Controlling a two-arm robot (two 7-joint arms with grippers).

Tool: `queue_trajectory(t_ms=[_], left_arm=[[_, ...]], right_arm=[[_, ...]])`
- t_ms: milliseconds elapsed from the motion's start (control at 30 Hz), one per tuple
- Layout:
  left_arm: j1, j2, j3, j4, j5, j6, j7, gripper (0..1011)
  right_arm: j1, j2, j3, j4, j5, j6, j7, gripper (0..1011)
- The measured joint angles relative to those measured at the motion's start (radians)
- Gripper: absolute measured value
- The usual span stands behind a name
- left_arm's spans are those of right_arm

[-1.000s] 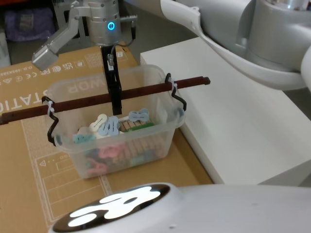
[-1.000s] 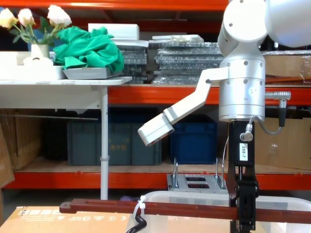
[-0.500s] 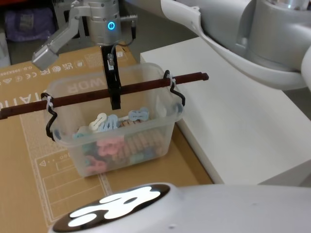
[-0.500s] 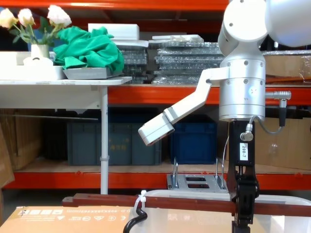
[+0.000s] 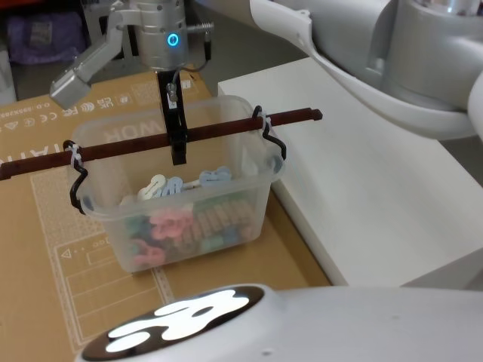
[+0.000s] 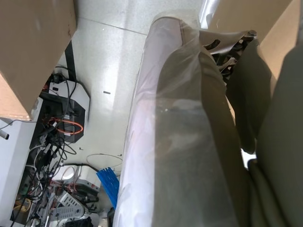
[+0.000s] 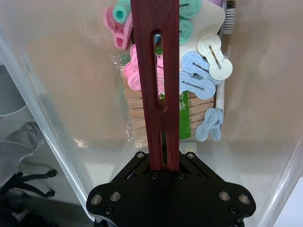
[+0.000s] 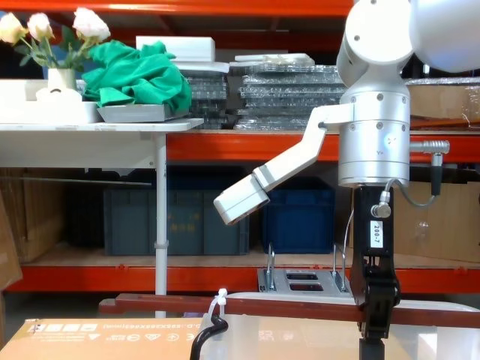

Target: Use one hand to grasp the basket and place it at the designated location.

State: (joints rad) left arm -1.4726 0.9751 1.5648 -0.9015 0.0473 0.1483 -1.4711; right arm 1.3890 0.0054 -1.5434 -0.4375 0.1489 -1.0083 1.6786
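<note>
Basket (image 5: 253, 200): translucent whitish tub over brown cardboard (image 5: 45, 249), just beside the edge of the white table (image 5: 377, 188) on robot's R. Can't tell if the tub's underside touches the cardboard.

Contents: pastel clips (image 5: 170, 187) in blue, white, pink and teal, piled over a pack of wooden pegs (image 7: 137, 113).

Handle (image 5: 226, 130): long red-brown bar spanning the tub above the rim and sticking out past both ends. Its R end sits a bit higher in head view, near level in chest view. Long slots cut through it, per R wrist view. A black hooked bracket at each end, L bracket (image 5: 75, 185) and R bracket (image 5: 273, 147). White zip tie (image 5: 73, 154) at the L one.

R gripper (image 5: 179, 151): comes straight down from above, black fingers clamped onto the handle approx mid-bar, bar pinched between the jaws. White "200-7" label (image 8: 376, 232) on its shaft. Silver-grey wrist above with lit blue ring (image 5: 173, 40). Grey camera block (image 5: 69, 83) juts off to the side.

L wrist view: plastic-wrapped grey surface, pale floor (image 6: 109, 56), cable tangle (image 6: 57, 137).

Background, chest view: orange shelving (image 8: 225, 146), dark blue crates (image 8: 176, 217), side table w/ green cloth (image 8: 142, 75) and flowers (image 8: 45, 30).
</note>
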Motion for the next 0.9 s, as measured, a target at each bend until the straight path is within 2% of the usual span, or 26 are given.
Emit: queue_trajectory(t_ms=[100, 300, 567, 700, 900], left_arm=[[0.0, 0.0, 0.0, 0.0, 0.0, 0.0, 0.0, 0], [0.0, 0.0, 0.0, 0.0, 0.0, 0.0, 0.0, 0], [0.0, 0.0, 0.0, 0.0, 0.0, 0.0, 0.0, 0], [0.0, 0.0, 0.0, 0.0, 0.0, 0.0, 0.0, 0], [0.0, 0.0, 0.0, 0.0, 0.0, 0.0, 0.0, 0]], right_arm=[[0.0, 0.0, 0.0, 0.0, 0.0, 0.0, 0.0, 0], [0.004, 0.025, 0.003, -0.059, -0.024, 0.002, -0.012, 0], [0.027, 0.033, -0.012, -0.088, -0.008, -0.023, 0.014, 0], [0.034, 0.03, -0.02, -0.086, 0.013, -0.039, 0.035, 0], [0.048, 0.038, -0.034, -0.126, 0.067, -0.06, 0.088, 0]])
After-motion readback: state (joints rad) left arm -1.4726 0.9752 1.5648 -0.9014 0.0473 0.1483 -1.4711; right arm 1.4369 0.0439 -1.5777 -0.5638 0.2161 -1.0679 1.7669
